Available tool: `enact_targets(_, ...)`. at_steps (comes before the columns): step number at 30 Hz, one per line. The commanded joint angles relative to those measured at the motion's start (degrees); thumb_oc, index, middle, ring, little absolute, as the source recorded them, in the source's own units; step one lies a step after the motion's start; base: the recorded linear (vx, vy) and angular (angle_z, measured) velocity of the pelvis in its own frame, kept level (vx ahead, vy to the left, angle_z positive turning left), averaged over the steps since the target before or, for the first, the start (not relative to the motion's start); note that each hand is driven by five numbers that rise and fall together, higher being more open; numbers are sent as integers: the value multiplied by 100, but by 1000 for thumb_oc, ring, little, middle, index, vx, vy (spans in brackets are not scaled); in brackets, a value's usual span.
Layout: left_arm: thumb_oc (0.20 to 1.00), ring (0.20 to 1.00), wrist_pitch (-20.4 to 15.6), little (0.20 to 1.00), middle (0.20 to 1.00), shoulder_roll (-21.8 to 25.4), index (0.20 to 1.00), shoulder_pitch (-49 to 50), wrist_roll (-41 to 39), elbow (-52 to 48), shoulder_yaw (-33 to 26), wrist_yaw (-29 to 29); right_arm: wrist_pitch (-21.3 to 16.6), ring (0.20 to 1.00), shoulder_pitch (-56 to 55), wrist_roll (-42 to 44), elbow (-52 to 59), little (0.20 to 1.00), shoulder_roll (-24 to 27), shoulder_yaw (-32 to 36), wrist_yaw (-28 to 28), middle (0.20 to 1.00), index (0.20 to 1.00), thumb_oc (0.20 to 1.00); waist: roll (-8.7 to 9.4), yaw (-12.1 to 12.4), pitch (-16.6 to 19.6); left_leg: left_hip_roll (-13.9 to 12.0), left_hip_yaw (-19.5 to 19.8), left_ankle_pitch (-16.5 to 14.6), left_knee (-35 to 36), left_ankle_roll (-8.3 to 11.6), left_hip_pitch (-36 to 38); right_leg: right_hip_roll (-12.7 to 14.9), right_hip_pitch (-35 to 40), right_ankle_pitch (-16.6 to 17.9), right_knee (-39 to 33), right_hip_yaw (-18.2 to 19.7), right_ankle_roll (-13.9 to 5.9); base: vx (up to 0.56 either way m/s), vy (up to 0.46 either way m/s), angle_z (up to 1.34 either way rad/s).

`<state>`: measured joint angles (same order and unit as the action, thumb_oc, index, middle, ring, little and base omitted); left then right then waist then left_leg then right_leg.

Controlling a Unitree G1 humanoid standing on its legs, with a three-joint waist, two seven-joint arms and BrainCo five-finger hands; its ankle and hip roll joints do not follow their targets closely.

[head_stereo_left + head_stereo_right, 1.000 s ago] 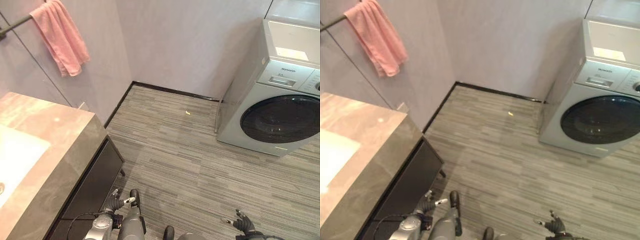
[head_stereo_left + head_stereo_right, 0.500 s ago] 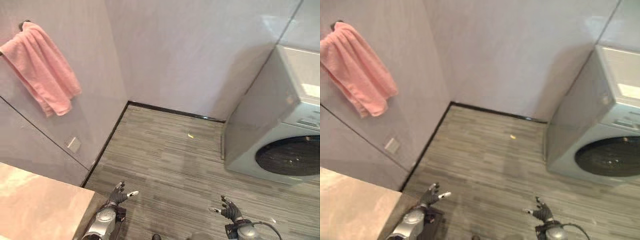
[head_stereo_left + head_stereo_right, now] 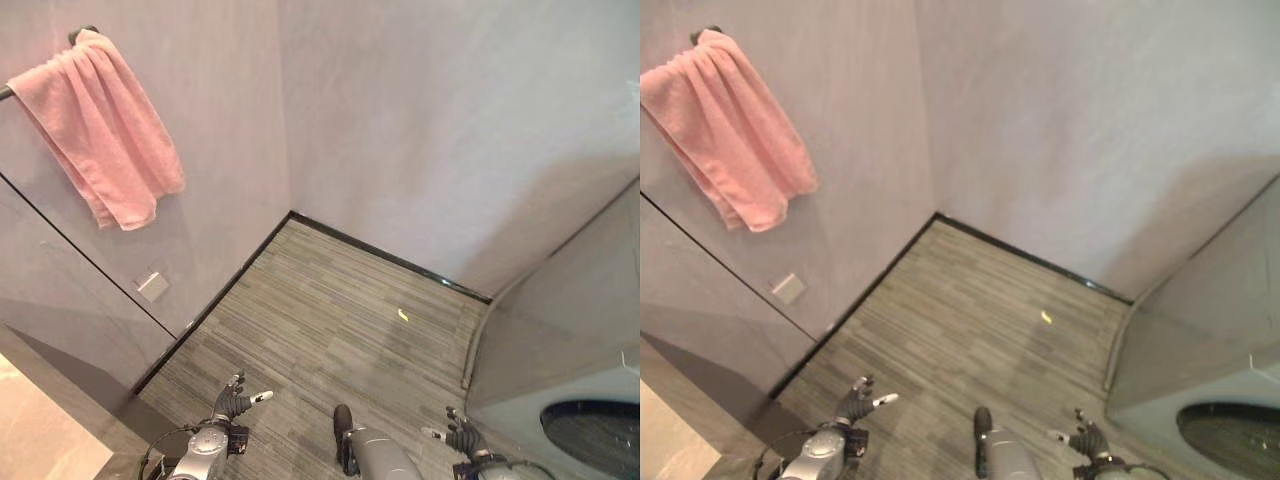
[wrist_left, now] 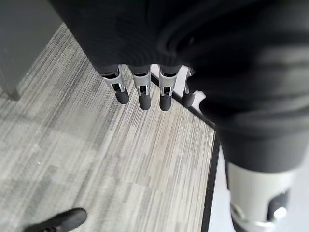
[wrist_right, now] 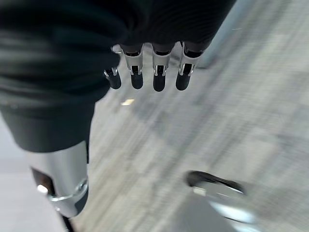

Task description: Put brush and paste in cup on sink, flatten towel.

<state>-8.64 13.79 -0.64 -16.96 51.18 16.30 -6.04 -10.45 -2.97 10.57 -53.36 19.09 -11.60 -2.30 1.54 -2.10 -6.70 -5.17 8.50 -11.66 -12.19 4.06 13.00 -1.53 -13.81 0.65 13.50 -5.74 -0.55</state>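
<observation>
Left hand point(image 3: 233, 404), right hand point(image 3: 462, 438) both open, empty; pink towel point(image 3: 103, 136) bunched on rail, seemingly.

I'm seeing a washing machine point(image 3: 570, 420) sitting at four o'clock, a yellow scrap point(image 3: 403, 315) lying on the floor point(image 3: 330, 320) centrally.

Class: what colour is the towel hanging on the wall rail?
Pink cloth towel; left eye view shows it best.

Towel point(image 3: 100, 125) hangs on the left wall; washing machine point(image 3: 570, 400) right
</observation>
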Motion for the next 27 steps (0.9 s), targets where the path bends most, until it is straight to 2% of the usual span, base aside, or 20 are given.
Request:
enact_targets(1, 1000, 1000, -172, 1000, 1000, 178, 1000, -127, 74, -129, -112, -52, -196, 1000, -280, 195, 227, 1000, 242, -7, 22, 1000, 1000, 1000, 181, -103, 123, 405, -75, 834, 367, -281, -594, 437, 347, 504, -536, 228, -694, 184, -190, 59)
enact_targets(2, 1000, 1000, -161, 1000, 1000, 195, 1000, -155, 82, -171, -83, -62, -211, 1000, -287, 240, 285, 1000, 289, 22, 5, 1000, 1000, 1000, 199, -88, 130, 353, -34, 893, 244, -221, -678, 451, 427, 446, -524, 63, -656, 226, -231, 61)
enact_targets(4, 1000, 1000, -157, 1000, 1000, 196, 1000, -164, 63, -195, -78, -62, -212, 1000, -287, 251, 305, 1000, 327, 41, 11, 1000, 1000, 1000, 196, -92, 130, 324, 5, 937, 227, -200, -712, 456, 453, 401, -508, -24, -636, 126, -125, 57)
enact_targets(6, 1000, 1000, -154, 1000, 1000, 205, 1000, -138, 28, -217, -93, -63, -196, 1000, -300, 210, 299, 1000, 395, 41, 26, 1000, 1000, 1000, 181, -56, 163, 180, 17, 1023, 368, -138, -677, 437, 489, 254, -423, -225, -573, 159, -150, 48)
enact_targets(10, 1000, 1000, -139, 1000, 1000, 241, 1000, -63, 32, -256, -87, -33, -197, 1000, -357, 213, 367, 1000, 428, 53, 63, 1000, 1000, 1000, 148, -34, 204, 33, 55, 1216, 506, -68, -676, 390, 494, 149, -410, -334, -503, 94, -89, 23)
enact_targets(13, 1000, 1000, -126, 1000, 1000, 270, 1000, -2, 37, -297, -128, -30, -206, 1000, -369, 223, 411, 1000, 430, 38, 82, 1000, 1000, 1000, 133, -12, 199, -7, 42, 1248, 444, -43, -739, 348, 500, 38, -370, -354, -443, 69, -78, 13)
enact_targets(15, 1000, 1000, -120, 1000, 1000, 289, 1000, 52, 45, -266, -187, -19, -212, 1000, -399, 233, 458, 1000, 418, 12, 89, 1000, 1000, 1000, 139, 20, 166, 5, -4, 1422, 108, 3, -883, 284, 636, -32, -443, -325, -350, 59, -103, 3)
enact_targets(16, 1000, 1000, -131, 1000, 1000, 289, 1000, 19, 33, -228, -204, -20, -242, 1000, -423, 245, 504, 1000, 436, 43, 78, 1000, 1000, 1000, 233, 77, -20, 207, -77, 1723, -949, 23, -1486, 330, 841, -7, -594, -283, -255, -7, -116, -2)
enact_targets(17, 1000, 1000, -129, 1000, 1000, 297, 1000, -31, 25, -215, -200, -50, -255, 1000, -457, 291, 590, 1000, 453, 89, 51, 1000, 1000, 1000, 294, 63, -130, 244, -350, 1789, -1392, 19, -1795, 404, 928, 27, -646, -355, -221, -21, -124, 9)
enact_targets(18, 1000, 1000, -123, 1000, 1000, 288, 1000, -64, 25, -194, -208, -96, -241, 1000, -469, 314, 566, 1000, 453, 121, 15, 1000, 1000, 1000, 336, 48, -187, 194, -676, 1746, -1431, -6, -1954, 467, 968, 13, -661, -447, -217, 37, -68, 22)
enact_targets(20, 1000, 1000, -121, 1000, 1000, 283, 1000, -136, -15, -186, -196, -111, -223, 1000, -549, 382, 477, 1000, 424, 208, -10, 1000, 1000, 1000, 286, -34, -200, -215, -1515, 1653, -745, -37, -2104, 559, 1163, -43, -796, -658, -271, 104, 7, 30)
enact_targets(21, 1000, 1000, -143, 1000, 1000, 254, 1000, -202, -6, -157, -157, -143, -230, 1000, -571, 403, 374, 1000, 419, 251, -75, 1000, 1000, 1000, 230, -71, -230, -410, -2089, 1648, -250, 2, -2366, 644, 1345, -112, -944, -857, -332, 73, 43, 64)
enact_targets(22, 1000, 1000, -144, 1000, 1000, 252, 1000, -204, -6, -155, -156, -143, -232, 1000, -569, 403, 371, 1000, 419, 252, -75, 1000, 1000, 1000, 233, -71, -233, -403, -2093, 1652, -236, 0, -2354, 649, 1352, -112, -948, -856, -335, 53, 78, 105)
enact_targets(23, 1000, 1000, -140, 1000, 1000, 227, 1000, -281, -1, -155, -114, -155, -227, 1000, -537, 404, 273, 1000, 413, 257, -120, 1000, 1000, 1000, 208, -70, -252, -495, -2316, 1700, 8, 35, -2608, 720, 1369, -106, -982, -933, -368, 210, 139, 127)
enact_targets(24, 1000, 1000, -144, 1000, 1000, 235, 1000, -441, 44, -85, -82, -195, -239, 1000, -521, 360, 379, 1000, 448, 261, -198, 1000, 1000, 1000, 127, -196, -258, -790, -2896, 2168, 675, 344, -2756, 749, 1497, -260, -970, -1069, -456, 276, 194, 91)
enact_targets(25, 1000, 1000, -127, 1000, 1000, 239, 1000, -480, 54, -84, -91, -207, -230, 1000, -509, 357, 422, 1000, 463, 282, -216, 1000, 1000, 1000, 96, -256, -234, -982, -3234, 2319, 872, 381, -2772, 771, 1522, -255, -965, -1179, -481, 371, 234, 54)
enact_targets(26, 1000, 1000, -131, 1000, 1000, 223, 1000, -491, 60, -51, -137, -209, -227, 1000, -500, 334, 541, 1000, 517, 287, -218, 1000, 1000, 1000, 64, -276, -202, -1071, -3397, 2562, 1262, 453, -2692, 806, 1594, -312, -946, -1224, -532, 270, 187, -3)
enact_targets(27, 1000, 1000, -132, 1000, 1000, 226, 1000, -469, 52, -36, -167, -224, -219, 1000, -483, 294, 639, 1000, 557, 279, -212, 1000, 1000, 1000, 45, -248, -181, -1125, -3274, 2660, 1298, 477, -2622, 827, 1650, -347, -915, -1230, -553, 201, 127, -9)
